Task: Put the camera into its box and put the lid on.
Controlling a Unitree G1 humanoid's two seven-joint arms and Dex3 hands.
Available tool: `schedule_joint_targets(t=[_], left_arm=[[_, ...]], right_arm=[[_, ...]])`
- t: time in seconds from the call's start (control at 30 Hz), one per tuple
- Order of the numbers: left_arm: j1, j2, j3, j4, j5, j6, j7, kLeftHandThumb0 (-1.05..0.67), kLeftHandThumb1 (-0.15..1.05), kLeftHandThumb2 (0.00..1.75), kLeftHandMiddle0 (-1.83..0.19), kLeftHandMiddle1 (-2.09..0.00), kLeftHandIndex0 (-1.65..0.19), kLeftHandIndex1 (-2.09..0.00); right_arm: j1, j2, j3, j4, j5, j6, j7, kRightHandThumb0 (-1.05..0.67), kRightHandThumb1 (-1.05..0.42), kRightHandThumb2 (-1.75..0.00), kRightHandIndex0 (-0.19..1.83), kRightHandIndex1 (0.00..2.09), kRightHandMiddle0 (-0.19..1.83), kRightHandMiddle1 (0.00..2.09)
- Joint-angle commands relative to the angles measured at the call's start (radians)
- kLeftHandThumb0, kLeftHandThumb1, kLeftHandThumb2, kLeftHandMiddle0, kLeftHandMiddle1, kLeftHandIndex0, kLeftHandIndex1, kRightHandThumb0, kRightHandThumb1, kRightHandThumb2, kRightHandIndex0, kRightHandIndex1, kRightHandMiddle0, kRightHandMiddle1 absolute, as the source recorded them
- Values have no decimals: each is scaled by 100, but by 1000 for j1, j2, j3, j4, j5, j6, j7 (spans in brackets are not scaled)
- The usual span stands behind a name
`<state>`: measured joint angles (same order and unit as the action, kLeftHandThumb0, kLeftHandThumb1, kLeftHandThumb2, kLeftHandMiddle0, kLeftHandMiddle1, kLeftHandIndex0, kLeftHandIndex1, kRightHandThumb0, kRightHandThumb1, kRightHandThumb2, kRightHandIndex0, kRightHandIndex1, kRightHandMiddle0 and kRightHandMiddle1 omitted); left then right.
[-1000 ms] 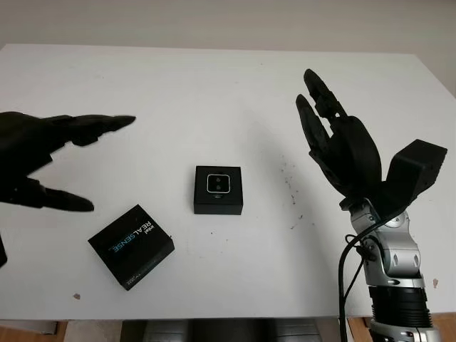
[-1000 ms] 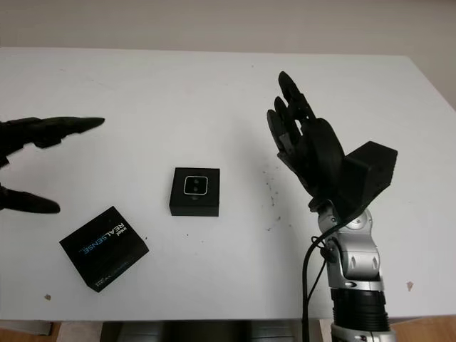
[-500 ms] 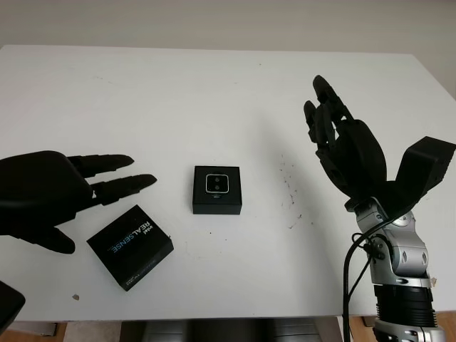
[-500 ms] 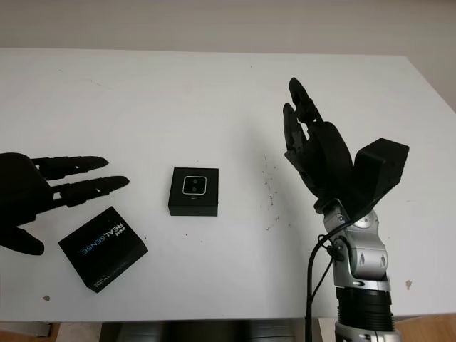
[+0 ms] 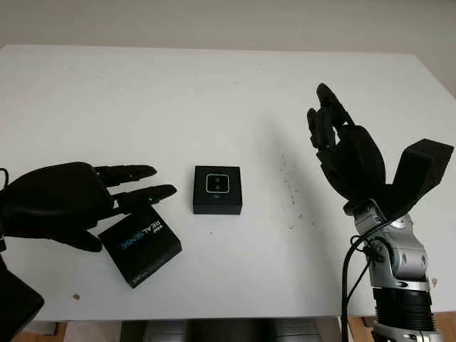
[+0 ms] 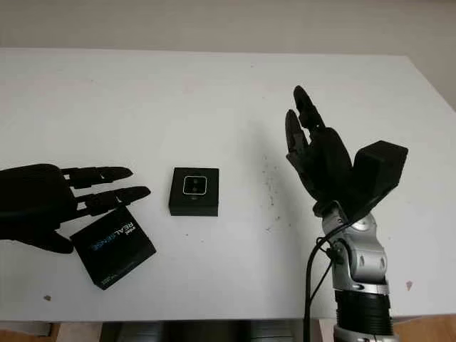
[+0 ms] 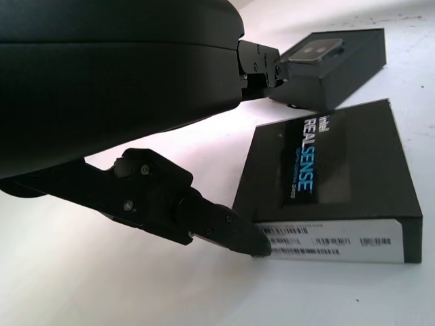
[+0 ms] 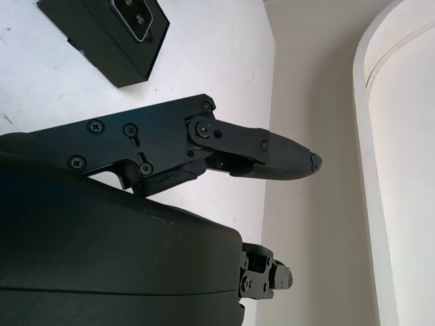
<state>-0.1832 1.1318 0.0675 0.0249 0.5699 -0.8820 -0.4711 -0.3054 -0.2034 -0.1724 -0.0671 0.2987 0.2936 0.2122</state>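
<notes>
The fingers (image 5: 146,191) of the left hand (image 5: 60,201) are being held out straight over the white table (image 5: 214,85), released and grasping nothing. The two upper ones are reaching across the far corner of the lid (image 5: 140,244), a flat black box top printed "REALSENSE" that is lying tilted at the near left of the table. In the left wrist view the thumb tip (image 7: 238,238) is being seen right at the lid's labelled side edge (image 7: 326,241), though it cannot be told whether the two are touching.

The box (image 5: 217,190) is sitting just beyond and to the right of the lid, near the middle of the table, a little apart from the left fingertips. The camera (image 5: 217,184) is already being carried in its open top, its silver face and two dark lenses turned upward.

The right hand (image 5: 347,153) is being held raised above the right side of the table, well apart from the box, palm turned toward the middle, open and holding nothing. Small dark specks (image 5: 288,187) are being shown on the table surface between it and the box.
</notes>
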Motion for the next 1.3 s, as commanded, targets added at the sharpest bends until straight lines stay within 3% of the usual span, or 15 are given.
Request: schedule_joint_targets(t=[0.0,0.27,0.5,0.83,0.9,0.97,1.1,1.17,1.27], left_arm=[[-35,-14,-32,25,8,-19,19,-30,99,6,-10,-7,3,-6],[-77,-8,-96,56,35,-33,19,-38,95,4,-9,-5,2,-6],[-32,-9,-108,41,-53,16,-29,-47,90,4,-14,-7,-2,-7],[-11,-26,-122,47,-16,-8,0,-49,88,5,-38,-17,-30,-20],[-8,-33,-120,53,12,-20,29,-35,96,6,-34,-37,-31,-33],[-5,-40,-117,60,44,-34,65,-27,100,5,-16,-83,-19,-72],[-3,-40,-117,66,105,-44,122,-18,104,6,-8,-113,-7,-110],[-4,-39,-118,67,126,-44,139,-23,104,6,-6,-119,-5,-117],[-11,-45,-119,81,164,-56,187,-27,104,6,3,-151,2,-146]], right_arm=[[11,-7,-7,-33,1,7,-4,-59,-105,-52,-8,5,-5,10],[17,-10,-6,-33,-8,0,-4,-59,-105,-52,-9,5,-4,10],[18,-10,-3,-28,-28,-17,-13,-59,-105,-49,-8,6,-5,9],[25,-1,-8,-33,-39,-24,-28,-59,-105,-44,-6,6,-2,10],[28,-3,-8,-33,-40,-29,-23,-59,-105,-44,-7,6,-3,10],[31,-4,-8,-34,-38,-29,-19,-59,-105,-44,-7,6,-2,10],[34,-9,-9,-34,-34,-17,-10,-58,-105,-46,-7,6,-3,10],[37,-9,-9,-34,-34,-17,-6,-59,-105,-47,-7,6,-3,10],[42,-2,-12,-39,-27,-11,-11,-59,-105,-45,-6,6,-2,10]])
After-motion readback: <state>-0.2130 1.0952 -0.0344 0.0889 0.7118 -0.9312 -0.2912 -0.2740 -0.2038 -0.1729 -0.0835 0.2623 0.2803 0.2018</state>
